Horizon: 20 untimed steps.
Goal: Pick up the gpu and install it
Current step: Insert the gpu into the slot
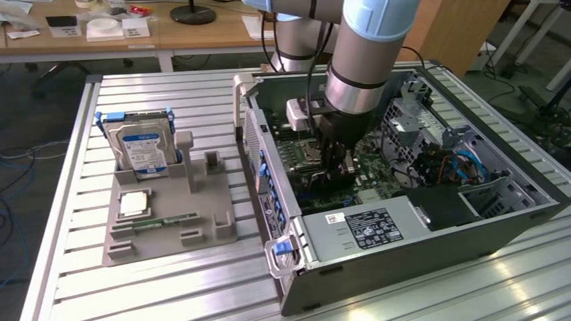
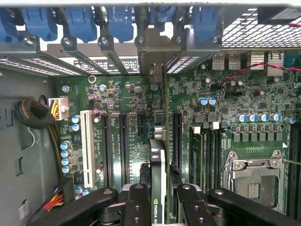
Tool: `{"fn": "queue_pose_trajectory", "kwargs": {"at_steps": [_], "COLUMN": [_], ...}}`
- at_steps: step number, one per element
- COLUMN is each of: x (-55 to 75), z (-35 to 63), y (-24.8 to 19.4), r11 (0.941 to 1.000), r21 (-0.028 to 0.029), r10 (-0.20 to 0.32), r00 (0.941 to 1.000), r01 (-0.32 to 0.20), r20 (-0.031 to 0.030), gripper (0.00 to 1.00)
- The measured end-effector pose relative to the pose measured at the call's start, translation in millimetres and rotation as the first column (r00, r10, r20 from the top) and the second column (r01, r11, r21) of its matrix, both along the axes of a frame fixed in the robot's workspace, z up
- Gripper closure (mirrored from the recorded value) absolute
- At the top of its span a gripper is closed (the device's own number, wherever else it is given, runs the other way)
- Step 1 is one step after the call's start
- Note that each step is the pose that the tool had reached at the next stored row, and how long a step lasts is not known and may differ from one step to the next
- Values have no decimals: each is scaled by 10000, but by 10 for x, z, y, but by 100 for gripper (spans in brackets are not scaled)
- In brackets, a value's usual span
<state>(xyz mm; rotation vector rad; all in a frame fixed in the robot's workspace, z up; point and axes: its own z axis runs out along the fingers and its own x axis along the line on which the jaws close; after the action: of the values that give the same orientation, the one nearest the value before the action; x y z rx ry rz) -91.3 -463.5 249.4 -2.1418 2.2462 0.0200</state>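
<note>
The gpu [image 2: 159, 188] (green logo, letters "NVIDIA" readable) sits clamped edge-on in the gripper [image 2: 160, 200] above the motherboard [image 2: 127, 136].

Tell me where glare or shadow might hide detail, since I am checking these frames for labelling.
Exterior view: bright glare streaks on the slatted metal table; the arm shades the motherboard beneath it. Wrist view: light blows out the grille behind the case's rear wall; the gpu between the jaws appears edge-on, its near end soft.
</note>
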Motion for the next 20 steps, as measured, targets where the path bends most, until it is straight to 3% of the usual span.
{"fn": "queue_pose_trajectory", "kwargs": {"at_steps": [15, 16, 17, 18, 20], "x": [-11, -14, -14, -13, -11], "z": [-12, -17, -18, -18, -13], "y": [1, 3, 4, 3, 1], "r11": [10000, 10000, 10000, 10000, 10000], "r21": [5, 24, 21, 17, 5], "r10": [-2, -7, -8, -8, -2], "r00": [10000, 10000, 10000, 10000, 10000], "r01": [2, 7, 8, 8, 2], "r20": [1, -3, 6, 7, 2], "gripper": [74, 73, 73, 66, 66]}}
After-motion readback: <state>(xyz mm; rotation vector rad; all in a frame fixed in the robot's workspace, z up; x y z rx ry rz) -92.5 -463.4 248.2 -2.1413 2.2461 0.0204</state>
